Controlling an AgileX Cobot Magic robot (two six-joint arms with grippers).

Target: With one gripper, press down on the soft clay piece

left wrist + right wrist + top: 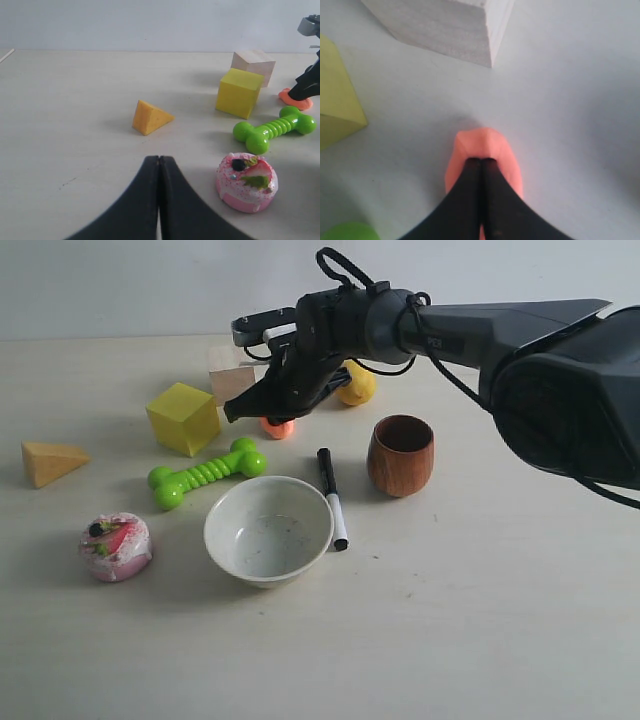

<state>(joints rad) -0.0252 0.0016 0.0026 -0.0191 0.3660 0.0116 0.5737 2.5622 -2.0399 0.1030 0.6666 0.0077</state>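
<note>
The soft clay piece [279, 429] is a small salmon-orange lump lying between the yellow cube and the lemon. In the right wrist view the clay piece [492, 145] sits directly under my right gripper [481, 161], whose black fingers are shut together with their tips resting on its top. From the exterior view the right gripper [272, 416] reaches in from the right and covers most of the lump. The left wrist view shows the clay piece [300, 103] flattened under that dark tip. My left gripper [159, 159] is shut, holds nothing, and hovers over bare table near the pink-white lump.
Around the clay stand a yellow cube [184, 417], a pale wooden block [229, 375], a lemon [357, 386] and a green toy bone [207, 473]. Nearer the front are a white bowl [268, 530], a marker [332, 498], a wooden cup [401, 454], a pink-white lump [116, 546] and a cheese wedge [52, 461].
</note>
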